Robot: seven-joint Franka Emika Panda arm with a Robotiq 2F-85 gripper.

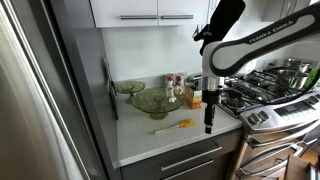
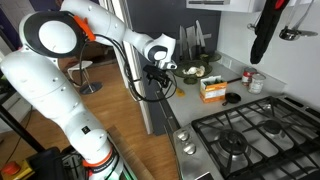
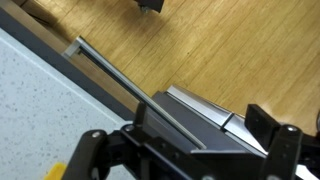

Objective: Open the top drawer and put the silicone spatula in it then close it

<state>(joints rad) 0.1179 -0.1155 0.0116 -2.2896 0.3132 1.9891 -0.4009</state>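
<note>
Can plainly make out the silicone spatula (image 1: pixel 172 127), yellow-orange head and pale handle, on the counter (image 1: pixel 140 142), top drawer (image 1: pixel 188 160) shut, gripper (image 1: pixel 209 124) spread wide, empty.

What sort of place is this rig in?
Most likely a home kitchen: gas stove, white countertop carrying a green glass bowl, and a grey top drawer with a bar handle beneath it.
</note>
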